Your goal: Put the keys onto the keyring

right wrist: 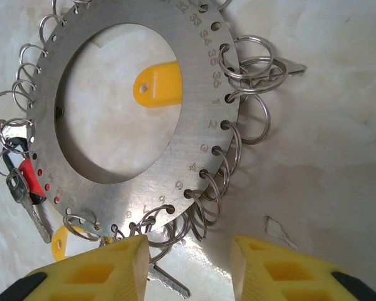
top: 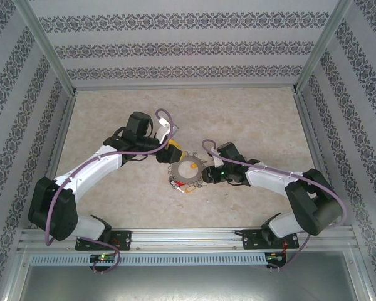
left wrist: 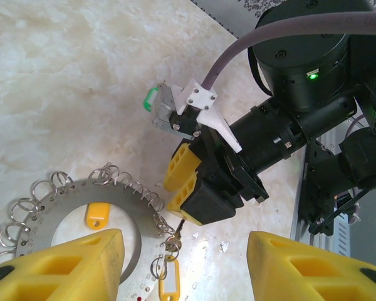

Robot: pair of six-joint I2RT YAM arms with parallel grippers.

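The keyring (right wrist: 194,144) is a flat grey metal ring with numbered holes, fringed with small split rings; it lies flat on the table (top: 187,186) (left wrist: 56,200). A yellow tag (right wrist: 156,84) lies inside its hole (left wrist: 95,214). A yellow-tagged key (left wrist: 169,276) hangs from a split ring at the rim. My right gripper (right wrist: 191,251) is open at the ring's right edge, with split rings and a key blade (right wrist: 169,285) beside its left finger. My left gripper (left wrist: 185,251) is open and hovers over the ring's other side, facing the right gripper (left wrist: 180,185).
A red-tagged key (right wrist: 26,179) and a bare silver key (right wrist: 288,66) also hang from the ring. The marble-patterned table (top: 250,119) is walled by patterned panels, with the metal rail (top: 188,235) at the near edge.
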